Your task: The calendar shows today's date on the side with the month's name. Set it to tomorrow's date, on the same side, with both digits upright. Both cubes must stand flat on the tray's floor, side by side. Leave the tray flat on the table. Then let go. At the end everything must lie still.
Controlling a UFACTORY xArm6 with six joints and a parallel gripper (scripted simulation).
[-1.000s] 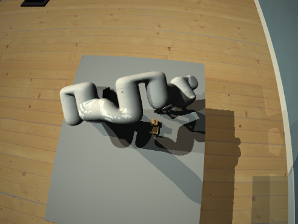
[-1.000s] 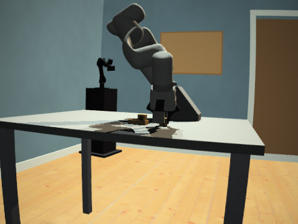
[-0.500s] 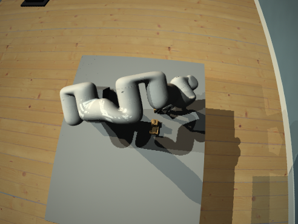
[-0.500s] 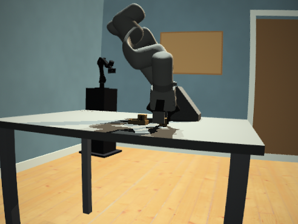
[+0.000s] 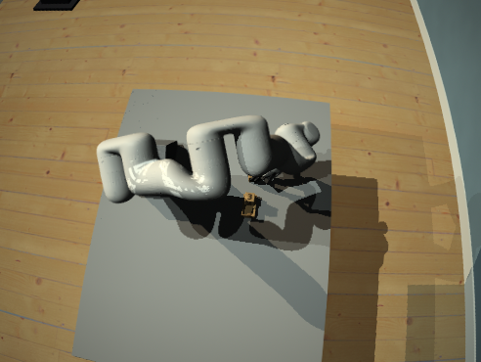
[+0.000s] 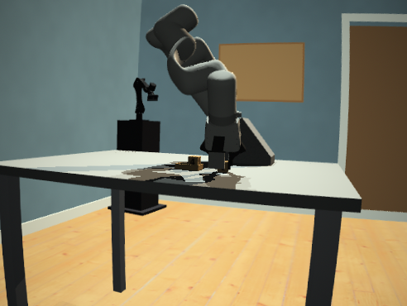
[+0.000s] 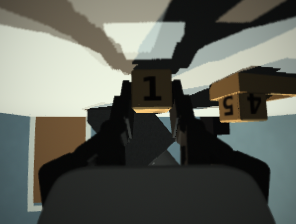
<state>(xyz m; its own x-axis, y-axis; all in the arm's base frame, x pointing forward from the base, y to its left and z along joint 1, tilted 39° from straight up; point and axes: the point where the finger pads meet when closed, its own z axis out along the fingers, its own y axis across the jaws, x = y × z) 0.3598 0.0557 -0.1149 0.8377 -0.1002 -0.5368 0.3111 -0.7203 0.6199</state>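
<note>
My gripper (image 7: 151,92) (image 5: 262,178) (image 6: 223,166) is shut on a wooden date cube (image 7: 151,90). The cube's face with the digit 1 is turned toward the wrist camera. The gripper holds it low, at or just above the grey table (image 5: 171,294) (image 6: 289,182), a little way from the tray. The small wooden tray (image 5: 249,210) (image 6: 182,165) lies flat on the table, with the second cube (image 5: 249,197) (image 6: 194,160) (image 7: 240,102) standing at one end. That cube shows a 3 on top in the overhead view and the digits 5 and 4 in the wrist view. The month's name is too small to read.
The arm's links (image 5: 196,161) (image 6: 215,95) hang over the back half of the table and cast wide shadows around the tray. A black pedestal with a small camera arm (image 6: 138,132) stands behind the table. The table's right edge (image 5: 327,205) lies near the gripper.
</note>
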